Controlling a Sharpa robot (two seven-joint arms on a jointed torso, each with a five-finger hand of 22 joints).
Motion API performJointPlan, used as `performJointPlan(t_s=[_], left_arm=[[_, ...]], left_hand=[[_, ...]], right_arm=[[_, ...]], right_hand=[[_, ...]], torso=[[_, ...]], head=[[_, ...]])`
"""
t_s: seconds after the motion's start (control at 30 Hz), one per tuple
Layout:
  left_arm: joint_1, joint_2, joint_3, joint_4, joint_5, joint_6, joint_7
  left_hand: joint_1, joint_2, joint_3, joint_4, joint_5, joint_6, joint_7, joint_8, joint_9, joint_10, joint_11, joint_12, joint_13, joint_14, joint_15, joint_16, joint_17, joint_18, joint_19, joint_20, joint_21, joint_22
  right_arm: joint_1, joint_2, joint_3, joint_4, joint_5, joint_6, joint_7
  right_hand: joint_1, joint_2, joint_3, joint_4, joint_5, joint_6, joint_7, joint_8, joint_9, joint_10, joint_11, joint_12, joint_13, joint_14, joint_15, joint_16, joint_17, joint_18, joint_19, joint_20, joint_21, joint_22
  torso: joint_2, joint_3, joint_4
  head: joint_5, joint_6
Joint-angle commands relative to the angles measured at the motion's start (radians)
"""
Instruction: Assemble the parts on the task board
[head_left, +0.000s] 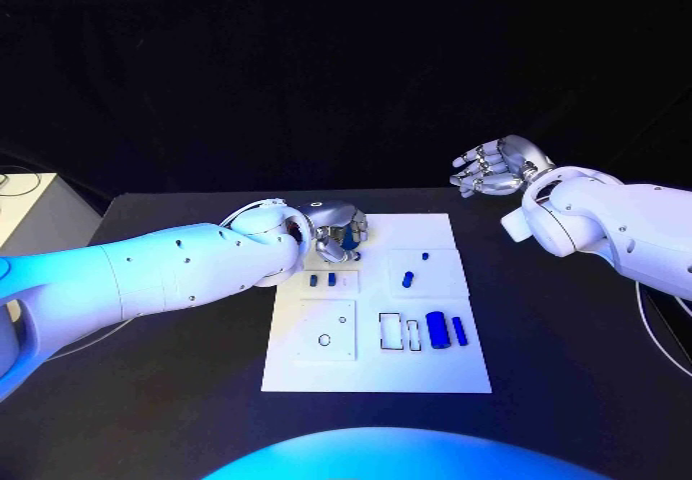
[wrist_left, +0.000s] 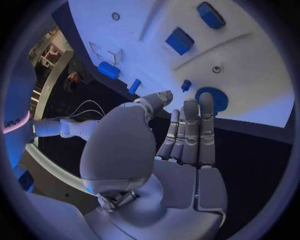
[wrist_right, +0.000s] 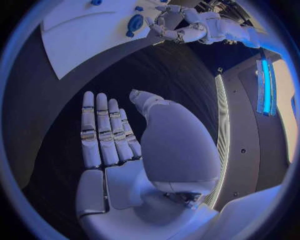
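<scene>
- Nearest the head camera: bare black table (head_left: 144, 400), matte, running out to a dark room behind; a pale cabinet-like surface (head_left: 29, 205) stands at the table's far left.
- Task board (head_left: 378, 375) lies flat in the middle of the table, long side running away from the robot.
- Near end of the board: a blue cylinder (head_left: 437, 328) and a slimmer blue bar (head_left: 460, 331) lie side by side, just beside two outlined rectangular slots (head_left: 400, 332).
- Mid board: two small blue blocks (head_left: 323, 281) on a raised left panel; two small blue pegs (head_left: 414, 274) on the right panel.
- Left hand (head_left: 336, 232) hovers over the far left corner of the board, fingers part bent and together with the thumb apart, holding nothing. In the left wrist view the fingertips (wrist_left: 200, 102) sit in front of a round blue disc (wrist_left: 214, 99) on the board; whether they touch it I cannot tell.
- Right hand (head_left: 496, 165) is raised off the board beyond its far right corner, well apart from the parts. In the right wrist view its fingers (wrist_right: 103, 127) are part bent, empty, over bare black table.
</scene>
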Motion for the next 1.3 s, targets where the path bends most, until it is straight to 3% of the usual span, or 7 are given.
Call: performJointPlan(t_s=[0.03,0.2,0.5,0.87,1.3], left_arm=[[-0.001,0.011,-0.005,-0.010,-0.144,0.014,-0.030],[-0.002,0.022,-0.009,-0.023,-0.174,0.027,-0.044],[-0.002,0.046,-0.011,-0.052,-0.190,0.030,-0.036],[-0.002,0.064,-0.012,-0.067,-0.178,0.046,0.000],[-0.002,0.071,-0.014,-0.074,-0.172,0.088,0.016]], left_hand=[[0.000,-0.013,-0.010,-0.001,-0.007,0.006,-0.005,-0.003,-0.012,-0.013,0.000,-0.008,-0.007,-0.011,-0.002,0.009,-0.006,0.014,-0.005,0.001,-0.008,-0.002],[-0.002,-0.016,-0.022,0.004,-0.013,0.015,-0.005,-0.009,-0.029,-0.027,-0.003,-0.012,-0.018,-0.017,-0.009,0.017,-0.015,0.014,-0.009,-0.001,-0.014,-0.004],[0.007,-0.011,-0.031,0.012,-0.020,0.048,-0.016,-0.032,-0.071,-0.020,-0.016,-0.017,-0.043,-0.020,-0.026,0.042,-0.034,0.014,-0.004,-0.013,-0.017,-0.003],[0.021,-0.006,0.029,0.011,-0.023,0.150,-0.036,-0.096,-0.151,0.117,-0.039,-0.055,-0.110,-0.010,-0.047,0.110,-0.075,0.013,0.008,-0.033,0.019,0.035],[0.020,-0.001,0.038,0.005,-0.027,0.189,-0.036,-0.113,-0.169,0.164,-0.041,-0.076,-0.127,-0.004,-0.048,0.140,-0.076,0.012,0.003,-0.035,0.033,0.052]], right_arm=[[0.000,0.002,0.000,0.000,0.002,-0.005,0.012],[0.000,0.003,0.000,0.000,0.002,-0.004,0.011],[0.000,0.005,0.000,0.000,0.002,-0.002,0.011],[0.000,0.006,0.000,0.001,0.002,0.000,0.010],[0.000,0.008,0.000,0.000,0.002,0.002,0.008]], right_hand=[[-0.007,-0.001,-0.001,-0.004,0.005,0.006,0.028,0.000,0.000,0.008,0.001,-0.005,-0.001,0.007,0.003,-0.005,-0.001,0.013,-0.007,0.002,-0.002,-0.001],[-0.007,-0.001,-0.001,-0.004,0.005,0.006,0.028,0.000,0.000,0.008,0.001,-0.005,-0.001,0.007,0.003,-0.005,-0.001,0.013,-0.007,0.002,-0.002,-0.001],[-0.009,-0.002,-0.001,-0.005,0.005,0.006,0.030,-0.001,0.000,0.008,0.002,-0.006,-0.001,0.007,0.003,-0.006,-0.002,0.013,-0.006,0.002,-0.002,-0.002],[-0.009,-0.002,-0.001,-0.005,0.005,0.006,0.030,-0.001,0.000,0.008,0.002,-0.006,-0.001,0.007,0.003,-0.006,-0.002,0.013,-0.006,0.002,-0.002,-0.002],[-0.010,-0.001,0.000,-0.005,0.005,0.006,0.031,-0.002,0.000,0.009,0.003,-0.007,-0.001,0.009,0.004,-0.007,-0.004,0.013,-0.006,0.002,-0.001,-0.005]], torso=[[0.000,0.0000,0.0008],[0.000,-0.0011,0.0007],[0.000,0.0002,0.0004],[0.000,0.0011,0.0001],[-0.001,0.0008,0.0010]], head=[[0.002,0.000],[0.001,0.001],[0.000,0.000],[-0.003,-0.003],[-0.006,-0.008]])
